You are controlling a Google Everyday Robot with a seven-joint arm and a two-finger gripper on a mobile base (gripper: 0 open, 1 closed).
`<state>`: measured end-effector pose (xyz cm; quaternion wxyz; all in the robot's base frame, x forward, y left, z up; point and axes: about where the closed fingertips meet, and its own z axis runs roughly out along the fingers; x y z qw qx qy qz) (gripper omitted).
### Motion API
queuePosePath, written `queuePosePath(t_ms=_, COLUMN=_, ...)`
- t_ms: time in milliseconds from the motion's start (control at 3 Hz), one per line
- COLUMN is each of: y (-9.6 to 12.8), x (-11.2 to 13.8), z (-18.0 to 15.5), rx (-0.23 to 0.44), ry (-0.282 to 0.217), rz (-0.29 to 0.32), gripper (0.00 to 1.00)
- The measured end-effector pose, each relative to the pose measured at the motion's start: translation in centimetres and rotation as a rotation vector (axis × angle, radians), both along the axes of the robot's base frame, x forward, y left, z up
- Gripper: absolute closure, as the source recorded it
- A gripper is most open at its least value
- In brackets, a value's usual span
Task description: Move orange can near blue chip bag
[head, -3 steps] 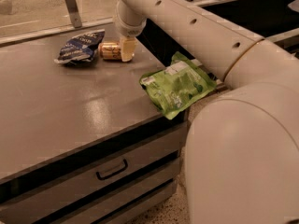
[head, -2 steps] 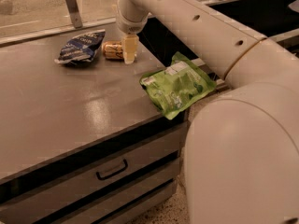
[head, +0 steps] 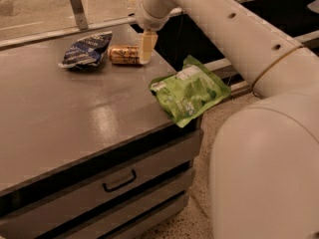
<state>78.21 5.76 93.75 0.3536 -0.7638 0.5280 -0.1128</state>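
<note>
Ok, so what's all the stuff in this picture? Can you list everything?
blue chip bag: one, dark blue, back left of the counter top.
orange can: one, golden orange, on its side just right of the blue chip bag.
green bag: one, bright green, at the counter's right edge, partly overhanging.
counter: one, grey, drawers below.
drawer handle: one, dark, on the top drawer.
metal post: one, grey, behind the counter.
arm: one, white, reaching in from the right.
gripper: one, pale, at the can's right end.
</note>
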Motion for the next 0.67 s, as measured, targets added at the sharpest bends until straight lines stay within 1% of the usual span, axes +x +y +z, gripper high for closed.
queuePosePath(t_ms=333, y=-2.95, x=0.35, z=-0.80, rx=0.158, ry=0.050, rz=0.000, gripper=0.00)
queuePosePath(t_ms=667, y=-2.85, x=0.37, z=-0.86, rx=0.155, ry=0.050, rz=0.001, gripper=0.00)
